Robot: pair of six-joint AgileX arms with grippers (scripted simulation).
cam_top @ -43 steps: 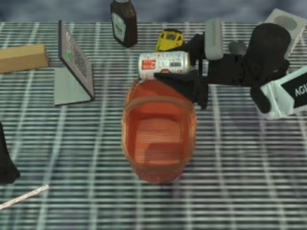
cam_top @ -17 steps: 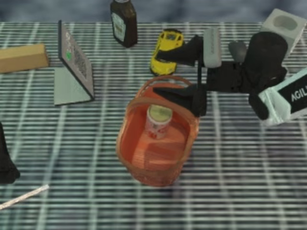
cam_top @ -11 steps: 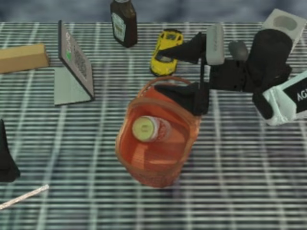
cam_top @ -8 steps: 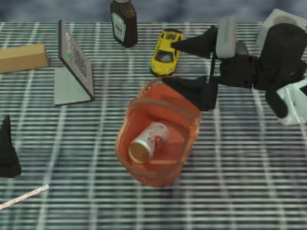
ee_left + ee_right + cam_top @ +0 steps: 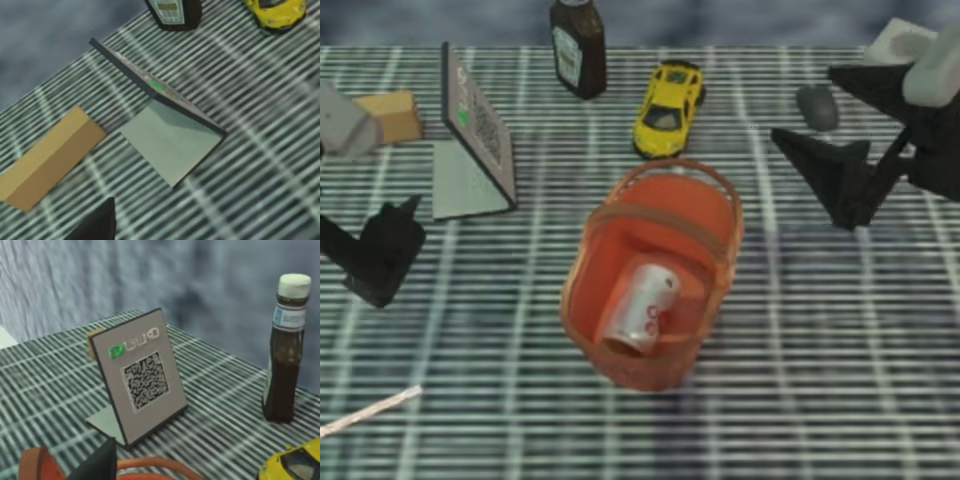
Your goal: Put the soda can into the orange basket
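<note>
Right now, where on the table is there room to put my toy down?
There is bare room right of the basket, below the right gripper, and along the near edge. The far side is crowded: bottle, yellow car, sign.

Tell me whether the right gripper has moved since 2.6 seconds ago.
Yes. The right gripper has pulled back toward the table's right side, away from the large oval orange woven basket. It is open, and now lies right of the small yellow toy car.
</note>
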